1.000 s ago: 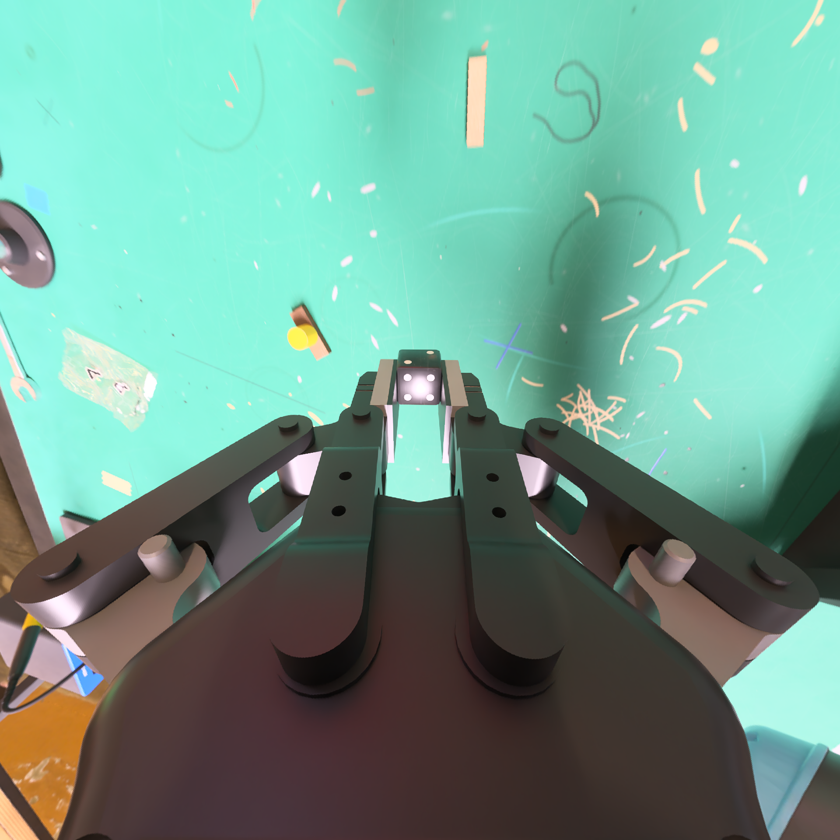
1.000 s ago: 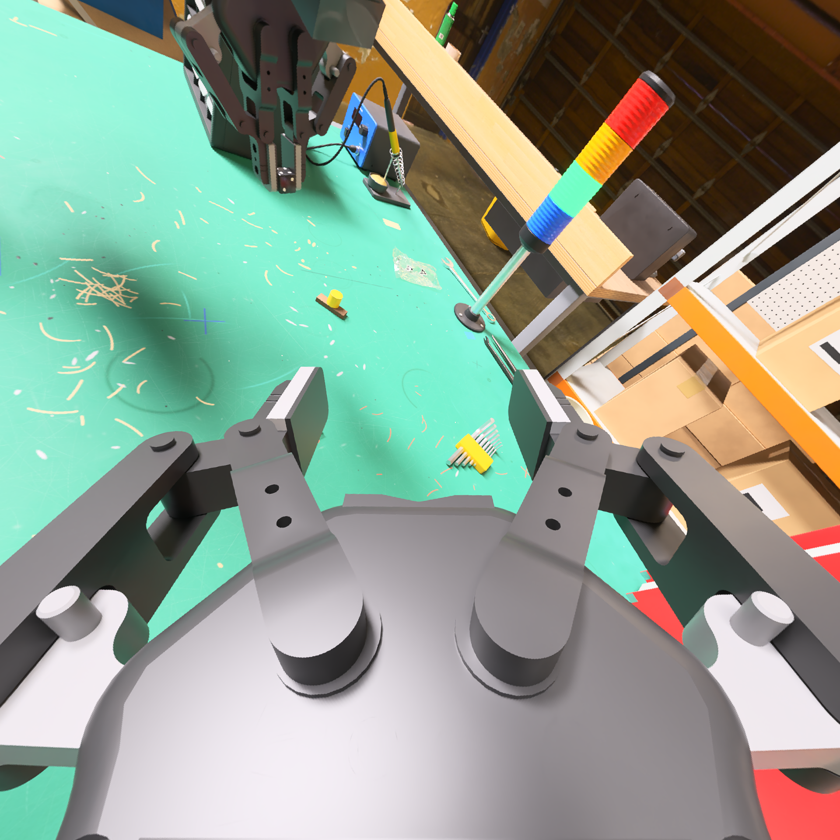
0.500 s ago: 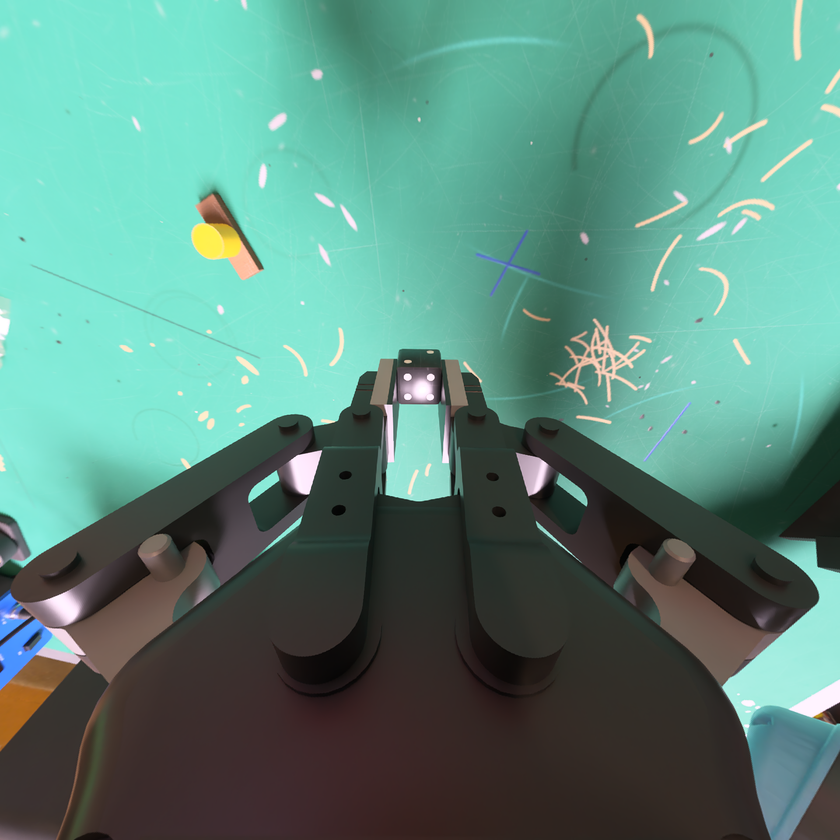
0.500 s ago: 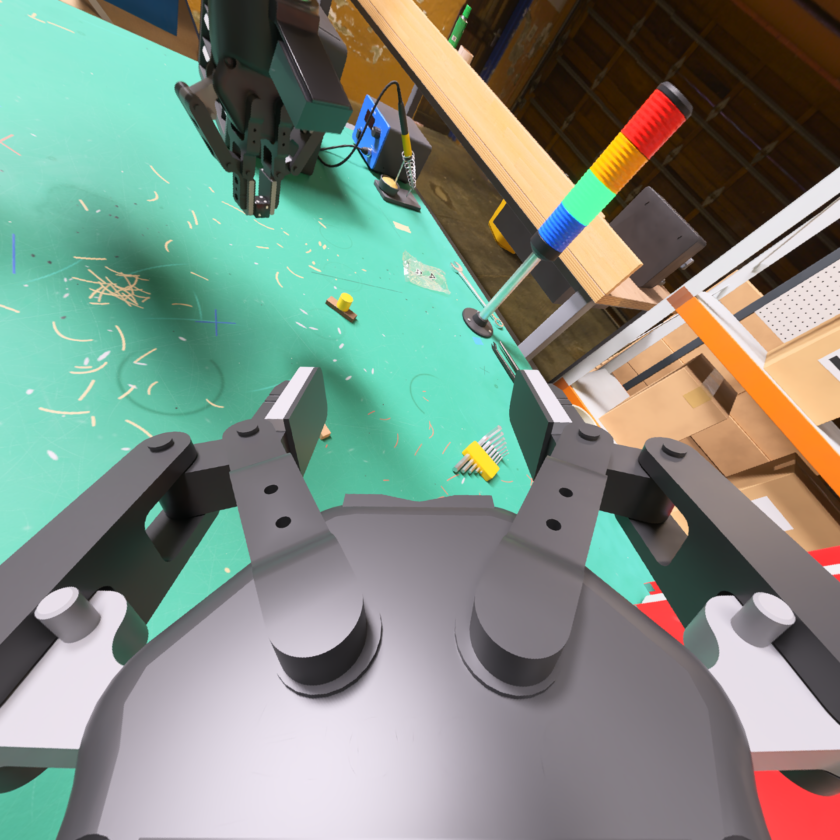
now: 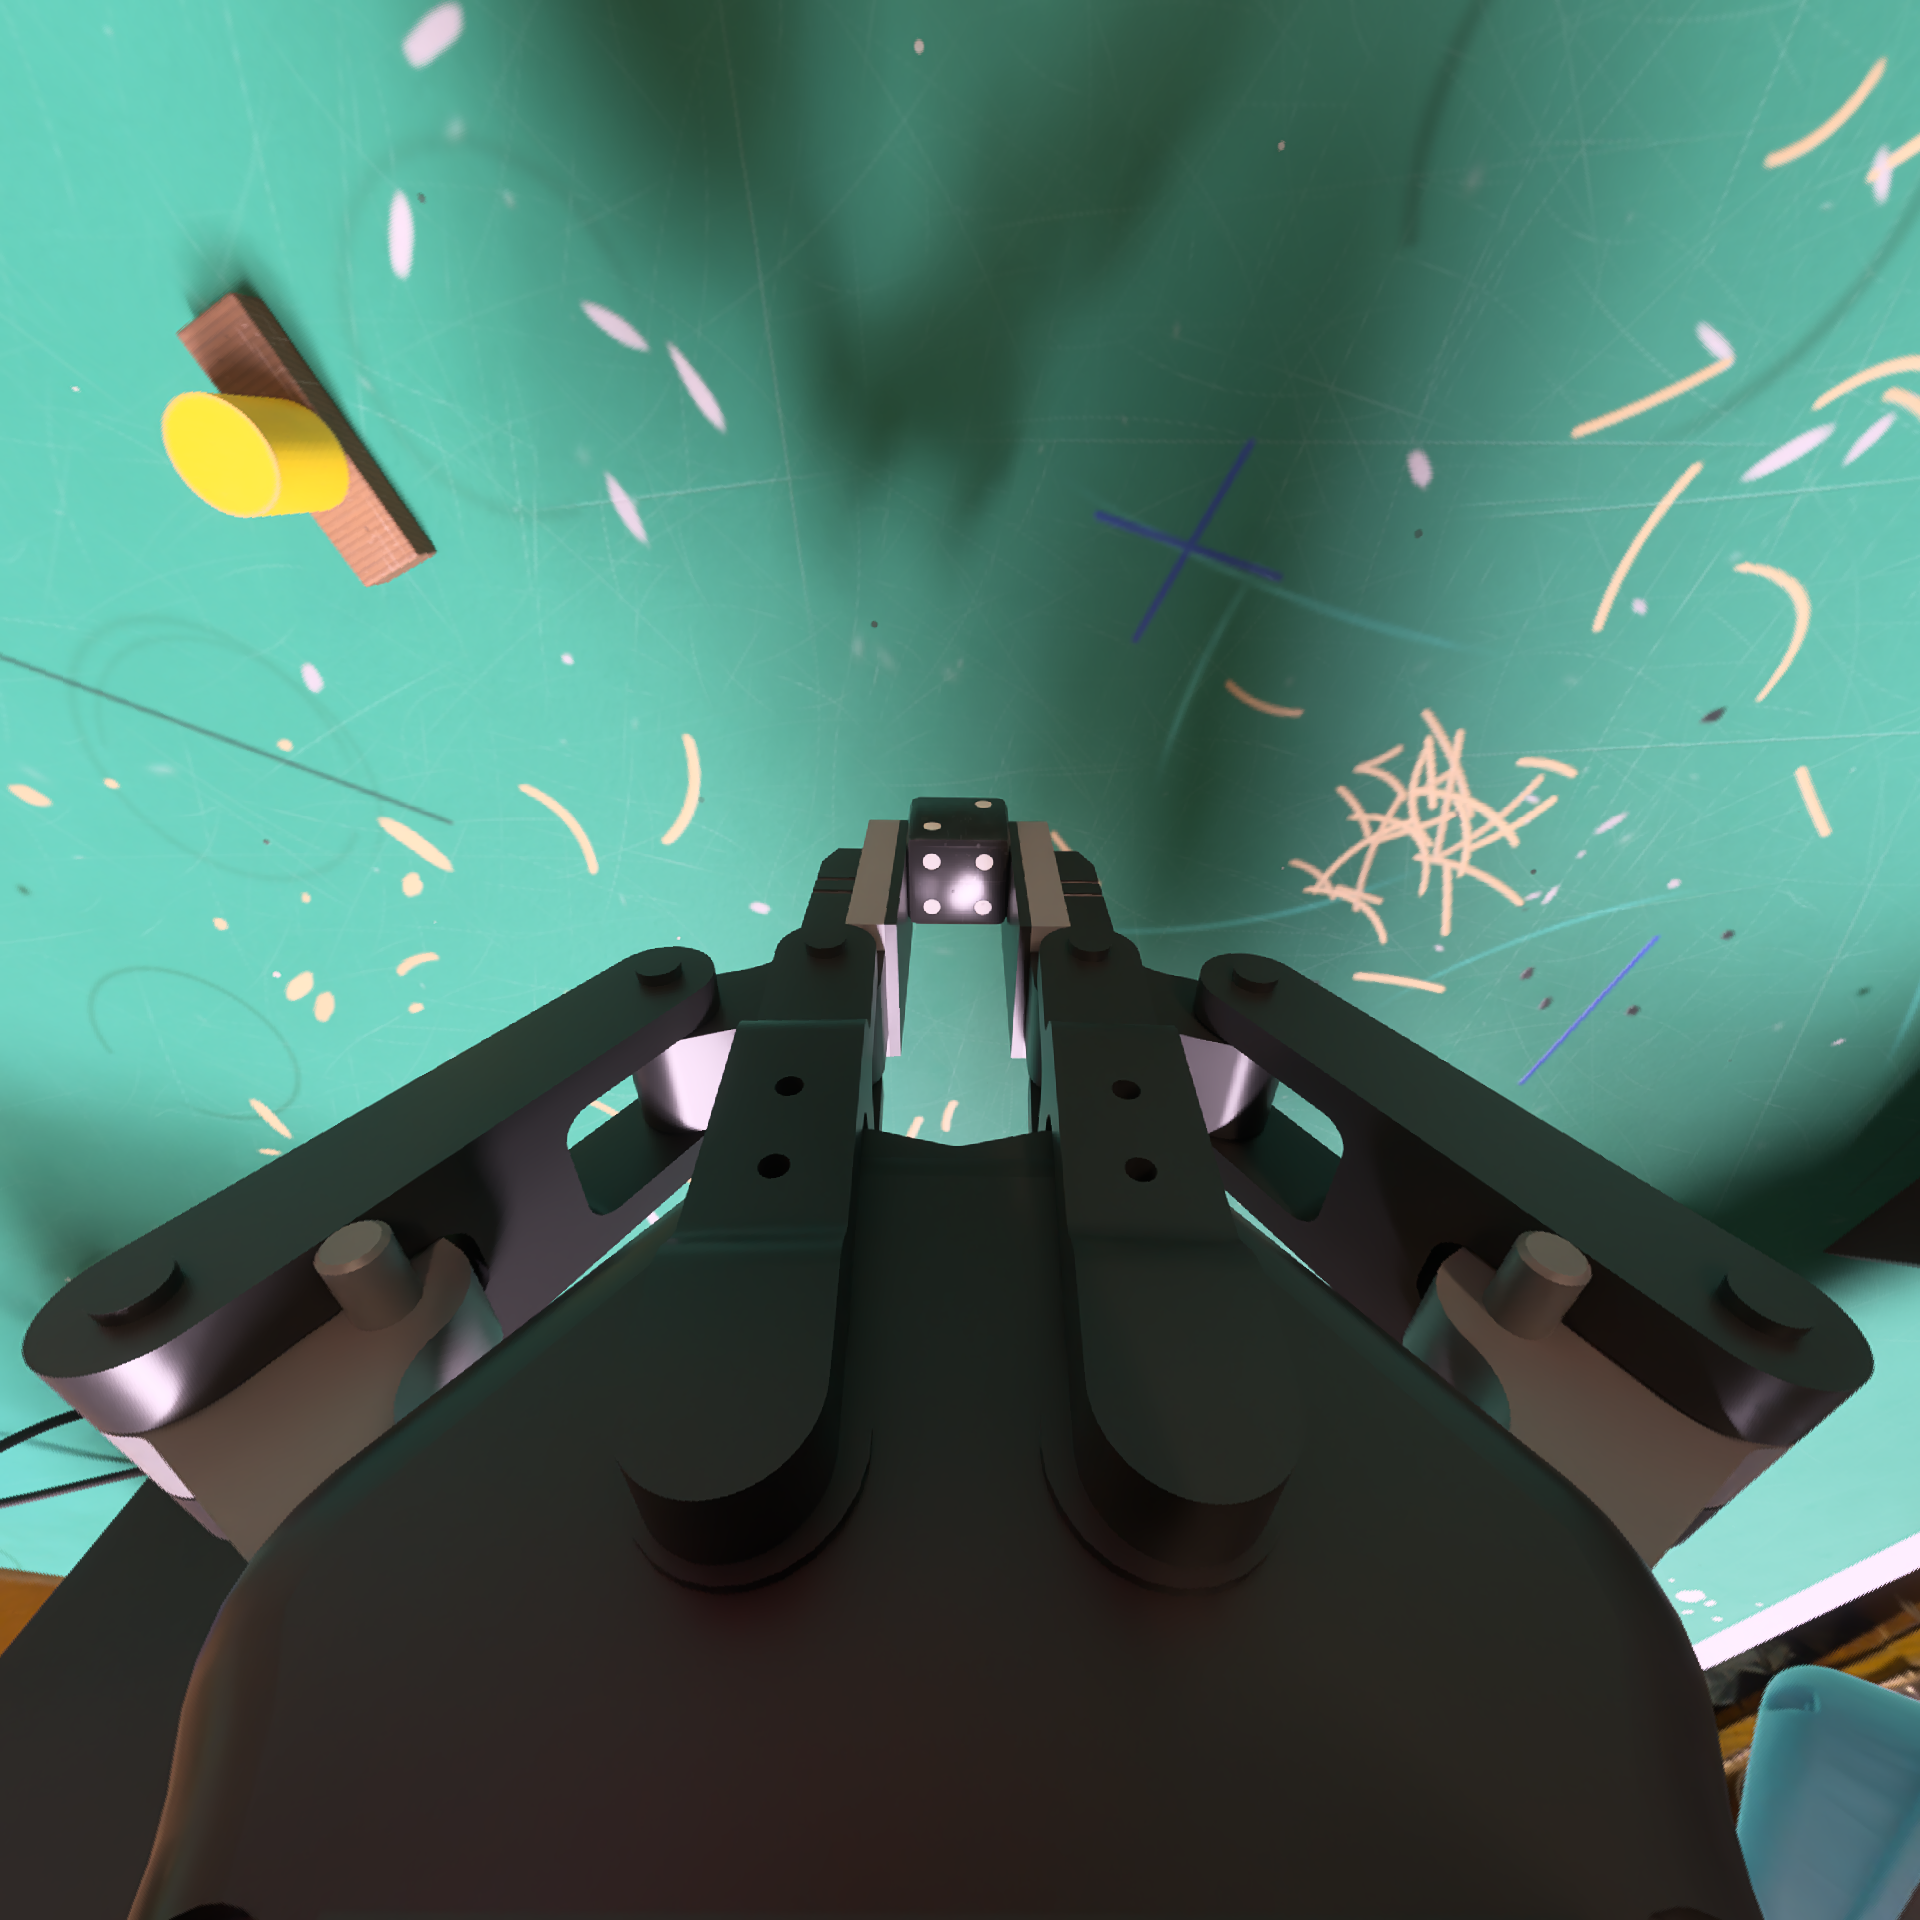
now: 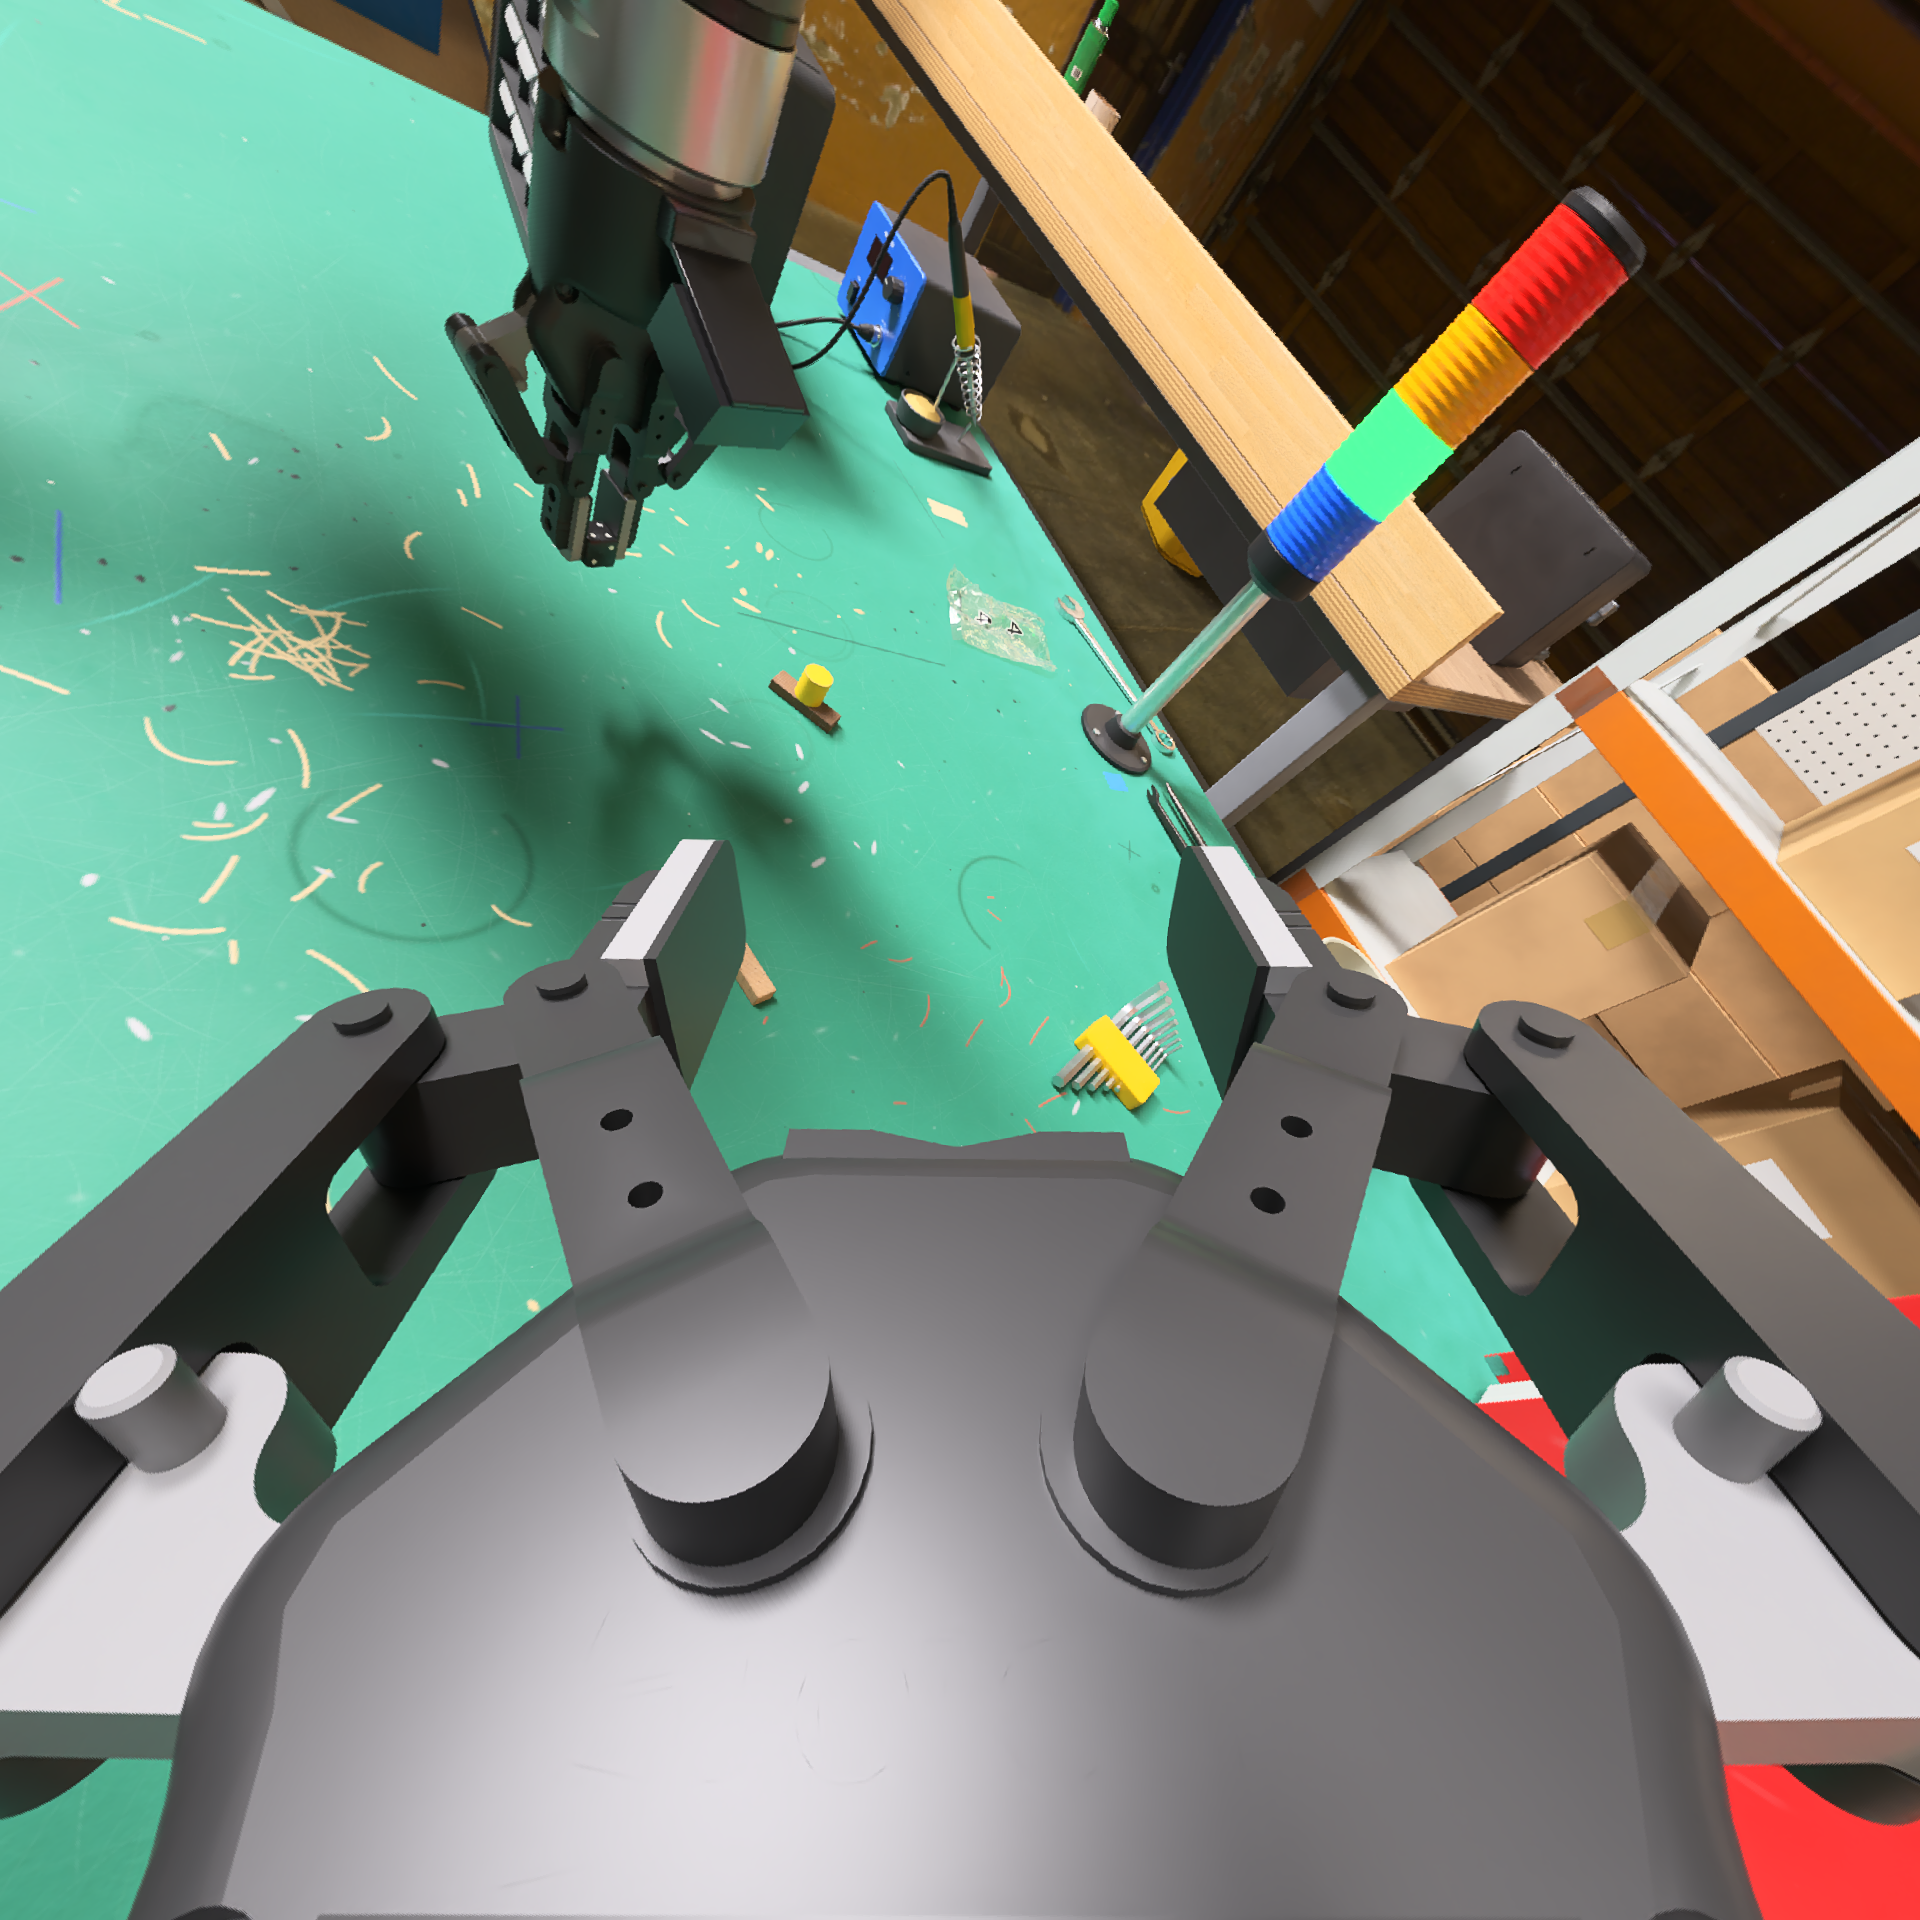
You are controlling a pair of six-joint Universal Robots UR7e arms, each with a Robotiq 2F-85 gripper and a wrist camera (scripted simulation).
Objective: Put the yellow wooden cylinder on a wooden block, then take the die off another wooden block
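Overall, the green table [image 6: 260,312] is filling most of both views, littered with pale shavings. At the upper right of the right wrist view a signal tower [image 6: 1434,395] with red, yellow, green and blue bands is leaning across the frame, with a blue soldering station [image 6: 883,286] up by the top centre.

The right gripper [image 6: 956,935] is sitting at the centre of its own view with its fingers spread wide and nothing between them. The left gripper [image 5: 958,868] is pinching the black die [image 5: 958,883] between its fingertips, clear above the table.

At the upper left of the left wrist view, the yellow wooden cylinder [image 5: 255,455] is standing on a thin wooden block [image 5: 358,499]. Another wooden block [image 6: 756,977] is lying bare just beside the right gripper's left finger in the right wrist view, near a yellow hex key set [image 6: 1117,1055] at centre right.
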